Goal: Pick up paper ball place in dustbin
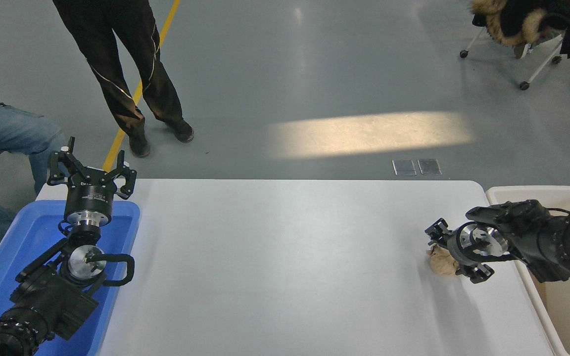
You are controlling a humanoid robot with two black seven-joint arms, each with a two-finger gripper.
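One ball (438, 260) is lying near the worktop's (285, 257) right edge, beside the bin (500, 192). Right gripper (451, 253) is straddling it, fingers spread, not yet clenched. Recommend closing squarely before lifting. Left gripper (90, 170) is sitting released at the far left corner.

Paper ball (438, 261) sat on the table (290, 257) near its right edge, right gripper (447, 254) directly over it, reaching in from the right. Dustbin (537, 193) stood just beside the table's right end, behind the right arm. Tray (27, 232) lay at the table's left end, left gripper (91, 174) parked above its far edge.
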